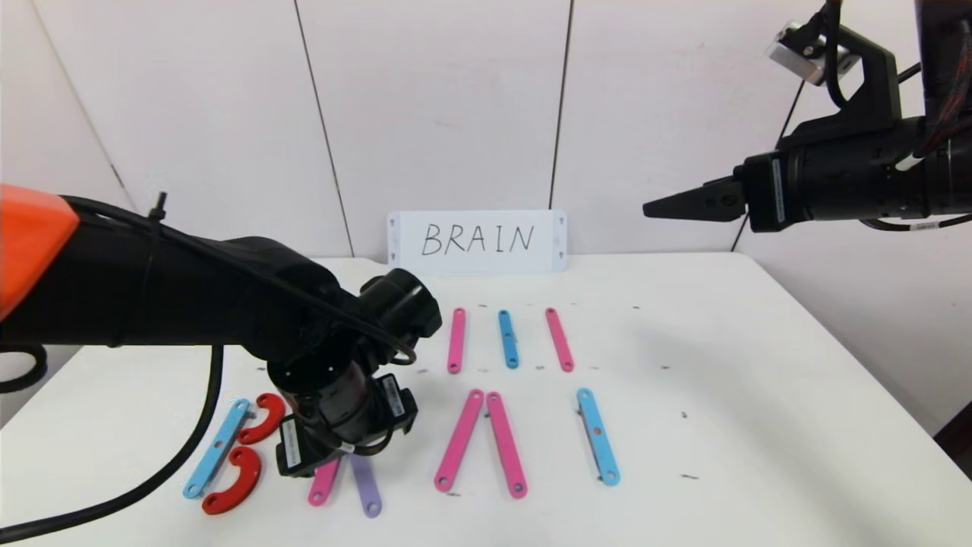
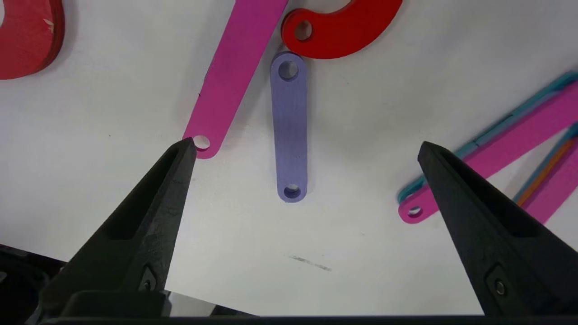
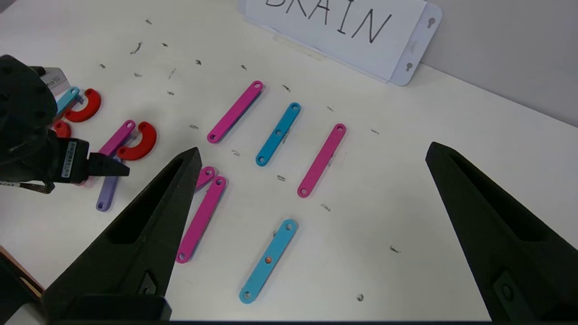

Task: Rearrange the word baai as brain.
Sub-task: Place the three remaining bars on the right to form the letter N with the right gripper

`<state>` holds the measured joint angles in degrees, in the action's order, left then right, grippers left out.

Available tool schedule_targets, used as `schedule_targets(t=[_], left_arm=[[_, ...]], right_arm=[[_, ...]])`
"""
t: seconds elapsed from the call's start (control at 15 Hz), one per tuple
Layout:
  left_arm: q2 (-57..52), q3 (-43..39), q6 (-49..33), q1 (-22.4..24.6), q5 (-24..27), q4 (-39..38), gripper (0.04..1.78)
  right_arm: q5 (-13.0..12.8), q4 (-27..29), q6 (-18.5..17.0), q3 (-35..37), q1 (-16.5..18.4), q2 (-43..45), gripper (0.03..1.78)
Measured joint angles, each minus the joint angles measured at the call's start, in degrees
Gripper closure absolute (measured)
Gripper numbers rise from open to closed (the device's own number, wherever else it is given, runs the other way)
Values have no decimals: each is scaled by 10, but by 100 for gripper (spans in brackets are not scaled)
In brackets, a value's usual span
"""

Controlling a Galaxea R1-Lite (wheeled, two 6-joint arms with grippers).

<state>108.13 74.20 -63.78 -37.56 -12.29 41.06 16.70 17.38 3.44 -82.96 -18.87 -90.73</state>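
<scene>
The word brai lies as flat pieces on the white table. At the front left are a light-blue bar and two red curves. Beside them lie a pink bar, a purple bar and a third red curve. Further right, two pink bars meet at the top, then comes a light-blue bar. My left gripper hangs open just above the purple bar, which lies free between the fingers. My right gripper is open, raised high at the right.
A white card reading BRAIN leans on the back wall. In front of it lie a pink bar, a blue bar and another pink bar. Small dark marks dot the table.
</scene>
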Motion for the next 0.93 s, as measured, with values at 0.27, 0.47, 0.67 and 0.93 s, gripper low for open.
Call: schedule_targets(t=[0.27,0.47,0.67,0.93], left_arm=[[-60,7,125,21,-1,4,8],[-104,35,219,60,3,0,8],[-125,85,282,94,10,3,8],[-136,158,370,144,59,6,8]], right_arm=[[-5,-8,9,1,3,-3,7],[-6,-12,16,2,3,-7,7],[-8,-12,18,-6,5,-22,7],[-8,-10,27,-8,6,-32,7]])
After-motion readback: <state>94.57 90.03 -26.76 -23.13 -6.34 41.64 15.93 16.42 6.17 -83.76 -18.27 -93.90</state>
